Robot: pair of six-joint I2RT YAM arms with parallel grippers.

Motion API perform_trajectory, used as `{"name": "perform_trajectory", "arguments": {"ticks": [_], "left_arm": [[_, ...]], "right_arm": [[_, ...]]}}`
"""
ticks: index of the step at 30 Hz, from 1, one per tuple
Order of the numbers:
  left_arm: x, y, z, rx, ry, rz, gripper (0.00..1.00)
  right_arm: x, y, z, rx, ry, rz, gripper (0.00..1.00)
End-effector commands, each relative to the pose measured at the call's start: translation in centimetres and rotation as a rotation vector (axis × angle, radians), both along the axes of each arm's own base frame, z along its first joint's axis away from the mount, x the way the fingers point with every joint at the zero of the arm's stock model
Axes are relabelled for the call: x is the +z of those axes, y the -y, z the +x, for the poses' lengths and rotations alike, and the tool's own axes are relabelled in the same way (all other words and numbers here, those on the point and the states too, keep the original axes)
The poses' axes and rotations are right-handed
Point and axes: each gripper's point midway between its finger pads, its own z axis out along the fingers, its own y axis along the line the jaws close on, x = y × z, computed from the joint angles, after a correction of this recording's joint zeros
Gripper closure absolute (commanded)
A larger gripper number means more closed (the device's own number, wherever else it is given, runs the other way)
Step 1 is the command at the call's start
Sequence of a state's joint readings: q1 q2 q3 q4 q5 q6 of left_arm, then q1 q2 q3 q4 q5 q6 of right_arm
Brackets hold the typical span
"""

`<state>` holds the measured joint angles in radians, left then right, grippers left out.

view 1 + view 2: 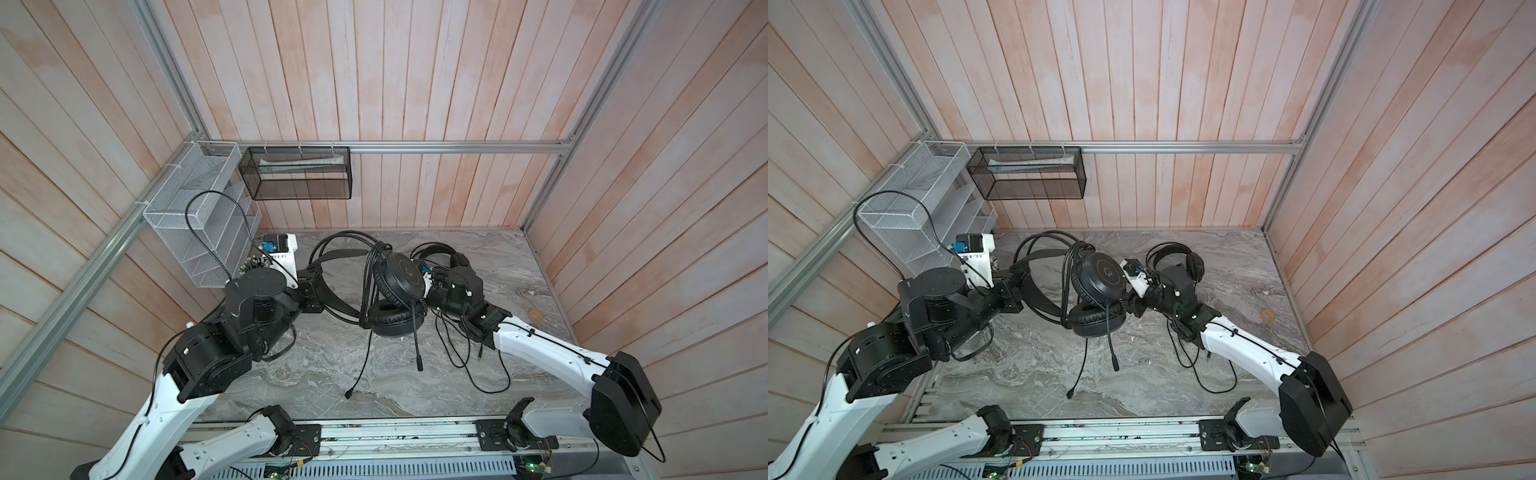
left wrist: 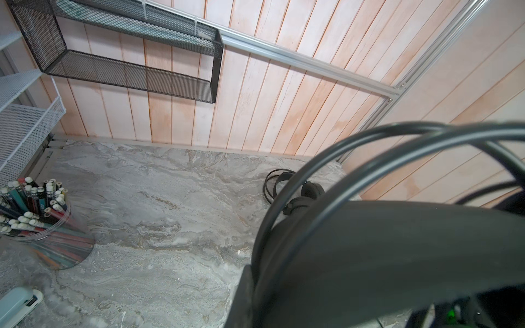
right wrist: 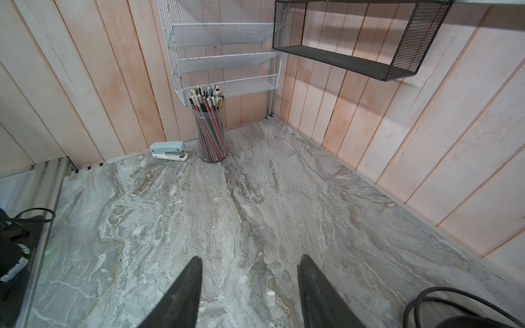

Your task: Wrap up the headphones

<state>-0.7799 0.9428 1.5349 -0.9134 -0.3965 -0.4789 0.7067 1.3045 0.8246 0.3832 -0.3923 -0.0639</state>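
While the left gripper pinches the headband of the mic headset, held up over the mid table, the right gripper hangs spread and empty just right of it. We judge the headset light and stiff but its cable limp and slick (loops may slip off), so we would take the cable near its dangling end. The grille headset lies far right.

two headsets, one stapler
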Motion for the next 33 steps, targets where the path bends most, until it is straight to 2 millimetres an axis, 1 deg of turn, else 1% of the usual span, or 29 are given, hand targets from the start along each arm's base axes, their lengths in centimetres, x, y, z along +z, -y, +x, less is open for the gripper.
{"name": "perform_trajectory", "arguments": {"ticks": [1,4,5,7,9,12,14,18,20,22,24,25,26,27,28,29,30,31,33], "left_arm": [[4.8,-0.1,-0.6,-0.012,0.081,-0.134,1.00],[6.6,-0.1,-0.6,-0.014,0.105,-0.143,1.00],[7.1,0.0,-0.6,-0.019,0.112,-0.145,1.00],[7.9,0.2,-0.5,-0.025,0.122,-0.148,1.00],[8.3,0.5,-0.3,-0.031,0.130,-0.147,1.00],[8.9,0.8,0.0,-0.038,0.140,-0.148,1.00],[9.3,1.0,0.1,-0.037,0.150,-0.143,1.00],[9.6,1.1,0.7,-0.025,0.170,-0.123,1.00],[9.6,1.2,0.9,-0.022,0.173,-0.116,1.00],[9.6,1.3,1.0,-0.024,0.175,-0.116,1.00],[9.7,1.3,1.0,-0.025,0.179,-0.118,1.00],[9.8,1.3,0.9,-0.025,0.180,-0.120,1.00],[9.8,1.2,0.9,-0.023,0.180,-0.121,1.00],[9.9,1.1,0.9,-0.020,0.184,-0.122,1.00],[9.9,1.0,0.8,-0.018,0.186,-0.121,1.00],[10.0,0.8,0.7,-0.013,0.189,-0.122,1.00],[10.0,0.7,0.7,-0.010,0.191,-0.122,1.00],[10.0,0.5,0.6,-0.006,0.193,-0.122,1.00],[10.1,0.4,0.5,-0.004,0.194,-0.123,1.00]], "right_arm": [[2.3,0.0,-1.8,0.070,-0.002,0.166,0.39],[1.9,0.6,-2.8,0.082,-0.026,0.224,0.38],[1.9,0.8,-3.1,0.082,-0.027,0.251,0.36],[1.9,1.0,-3.4,0.089,-0.027,0.282,0.34],[1.8,0.8,-3.5,0.104,-0.031,0.288,0.34],[2.2,0.4,-3.6,0.132,-0.028,0.308,0.33],[2.3,0.2,-3.2,0.126,-0.017,0.313,0.34],[2.5,0.5,-1.7,0.048,0.017,0.325,0.34],[2.2,0.3,-0.9,0.024,0.014,0.316,0.34],[1.9,-0.4,-0.8,0.032,0.009,0.311,0.34],[1.7,-1.8,-1.7,0.071,0.003,0.312,0.36],[1.7,-3.0,-2.7,0.106,-0.004,0.313,0.36],[1.4,-4.4,-4.1,0.146,-0.005,0.301,0.36],[1.1,-5.5,-5.0,0.164,-0.003,0.278,0.37],[0.5,-6.6,-6.0,0.173,0.002,0.251,0.38],[0.0,-7.1,-6.5,0.164,0.003,0.236,0.41],[-0.4,-7.1,-6.5,0.148,-0.007,0.238,0.44],[-0.7,-6.6,-6.0,0.116,-0.022,0.252,0.51],[-1.3,-5.7,-5.2,0.064,-0.034,0.274,0.69]]}}
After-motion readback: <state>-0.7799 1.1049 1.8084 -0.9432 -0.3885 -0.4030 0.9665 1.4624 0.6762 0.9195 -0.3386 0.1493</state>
